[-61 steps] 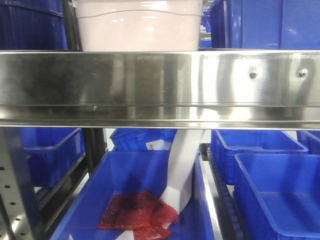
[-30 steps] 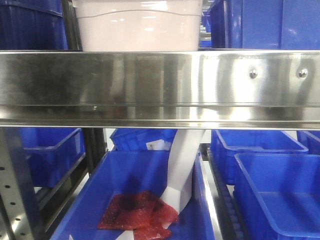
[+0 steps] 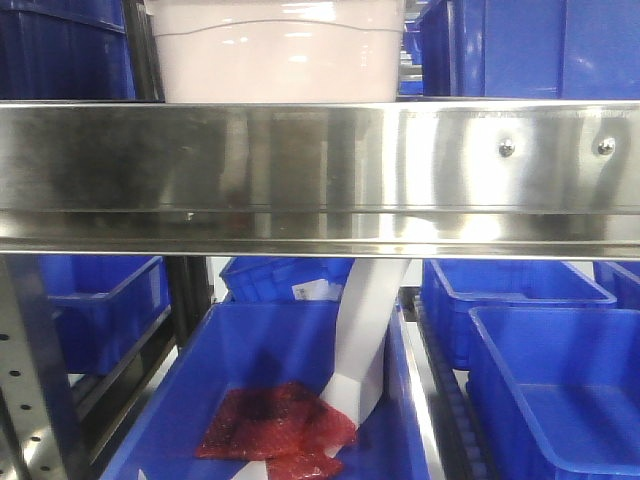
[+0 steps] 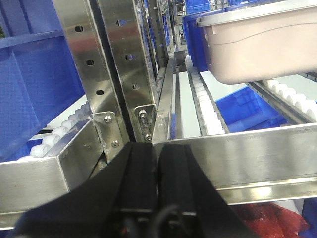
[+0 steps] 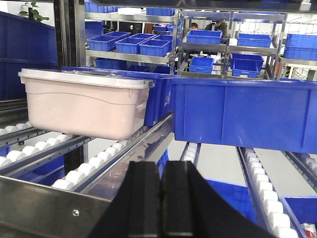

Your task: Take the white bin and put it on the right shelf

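Nothing has shifted in the front view since a moment ago: the white bin (image 3: 275,50) sits where it did, above the broad steel rail of the right shelf (image 3: 320,175), and the crates below lie as before.

My left gripper (image 4: 157,171) is clenched, its two black fingers pressed together with nothing between them, just short of the shelf's front rail. My right gripper (image 5: 161,191) is likewise pressed shut and empty, hovering before the rail.

From my right wrist the white bin rests on the white rollers (image 5: 74,177) of the shelf, lid on, upright and level. Its long side runs across that view and its short end faces the big blue crate (image 5: 242,116) just beside it; I cannot tell whether the two touch. The lid hides whatever the bin holds.

Under the shelf, a blue crate (image 3: 250,350) holds a crumpled red bag (image 3: 275,435) with a white chute-like piece (image 3: 365,335) reaching down to it. To the right, another blue crate (image 3: 550,400) shows only its bare floor.
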